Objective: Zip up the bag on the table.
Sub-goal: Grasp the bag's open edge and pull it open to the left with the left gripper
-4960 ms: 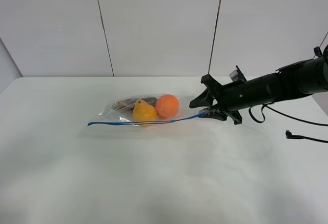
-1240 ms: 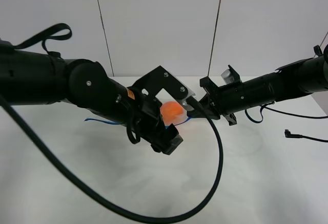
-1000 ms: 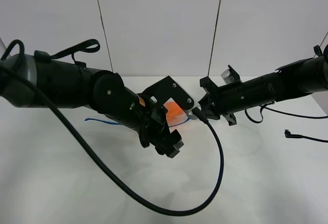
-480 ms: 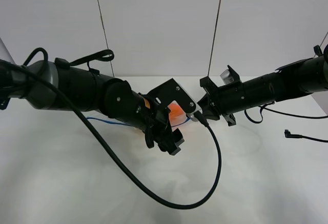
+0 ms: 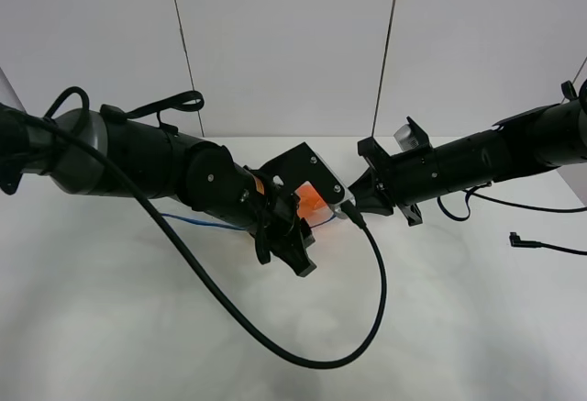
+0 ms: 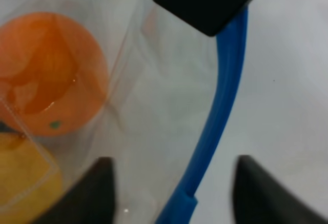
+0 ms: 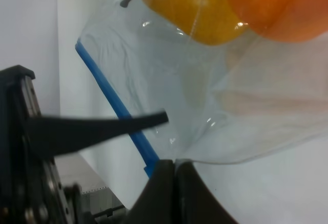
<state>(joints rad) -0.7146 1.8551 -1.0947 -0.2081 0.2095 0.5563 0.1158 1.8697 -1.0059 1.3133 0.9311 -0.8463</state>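
The clear bag [image 5: 312, 201] lies on the white table [image 5: 459, 328], mostly hidden by my left arm. An orange item and part of the blue zip strip [image 5: 197, 222] show. My left gripper [image 5: 292, 252] is open, low over the bag's front edge. In the left wrist view its fingertips [image 6: 97, 188] stand either side of the zip strip [image 6: 220, 106], beside the orange item [image 6: 51, 75]. My right gripper [image 5: 353, 201] is shut on the bag's right end. In the right wrist view its fingers [image 7: 164, 183] pinch the plastic next to the zip strip [image 7: 115, 106].
A black cable [image 5: 367, 328] from the left arm loops over the table's front middle. A second cable with a plug [image 5: 541, 245] lies at the right. A white panelled wall stands behind the table.
Five seconds ago only the right arm was at the bag. The left arm came in from the left, and over the last second its gripper settled lower onto the zip edge. The right arm stayed still.
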